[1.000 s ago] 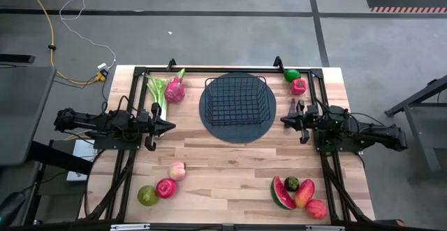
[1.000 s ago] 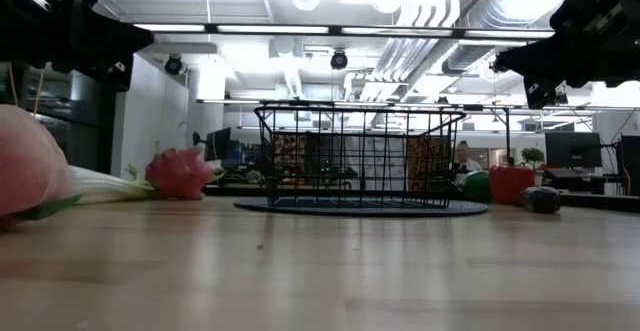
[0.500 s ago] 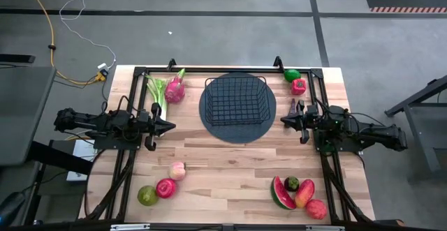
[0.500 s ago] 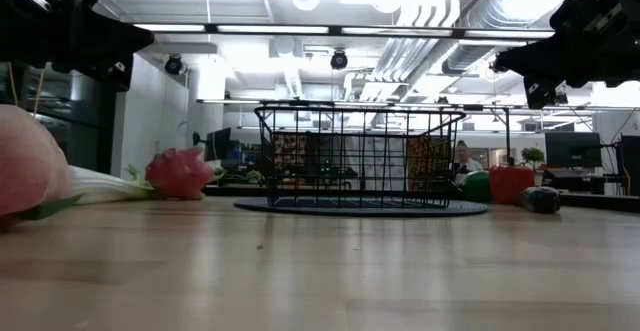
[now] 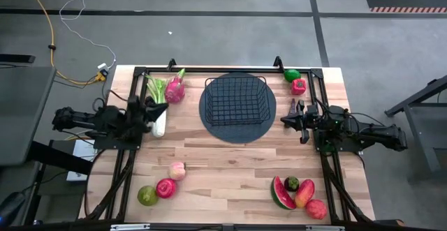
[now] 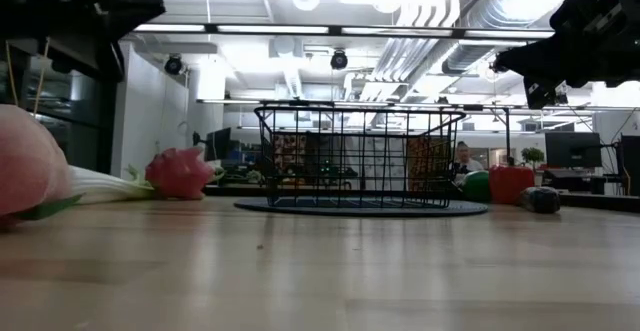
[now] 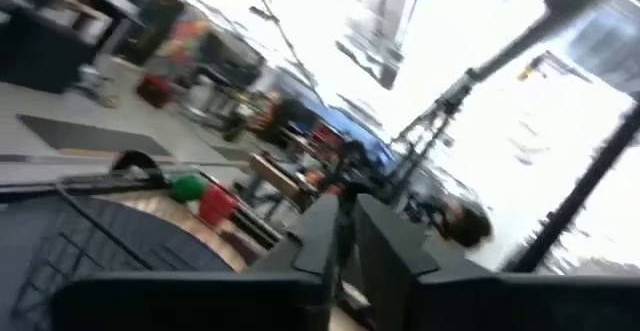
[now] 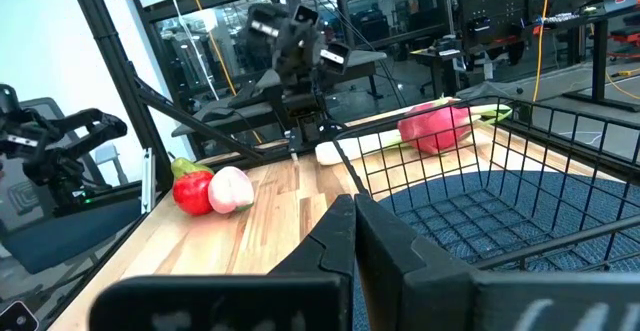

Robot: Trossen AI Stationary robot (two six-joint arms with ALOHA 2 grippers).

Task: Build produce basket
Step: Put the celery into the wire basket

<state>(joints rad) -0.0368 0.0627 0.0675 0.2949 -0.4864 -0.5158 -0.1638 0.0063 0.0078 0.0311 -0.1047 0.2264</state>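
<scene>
The basket [image 5: 236,98] sits empty on a dark round mat [image 5: 209,119] toward the far middle of the wooden counter [image 5: 230,172], and everything else is placed here relative to it.

To the basket's left lie the green-white leafy stalk [image 5: 156,91] and the pink dragon fruit [image 5: 174,90], just beside each other. The left gripper [image 5: 149,109] hangs above the near white end of the stalk, well left of the basket. In the left wrist view its fingers [image 7: 345,236] appear pressed close together, though that view is blurred and a thin gap cannot be ruled out; nothing shows between them.

To the basket's right, the right gripper [image 5: 285,120] hovers just off the mat's edge, its fingers [image 8: 345,236] pressed together on nothing.

Past the basket's far right corner stand the green pepper [image 5: 292,75] and the red pepper [image 5: 299,86], touching or nearly so.

On the near side of the basket, to the left, a peach [image 5: 177,170], a red apple [image 5: 166,188] and a green apple [image 5: 147,195] lie in a loose row. To the near right, a watermelon slice [image 5: 281,194], a mango [image 5: 304,192] and another red apple [image 5: 316,209] cluster together, with a small dark-green fruit [image 5: 292,184] among them
</scene>
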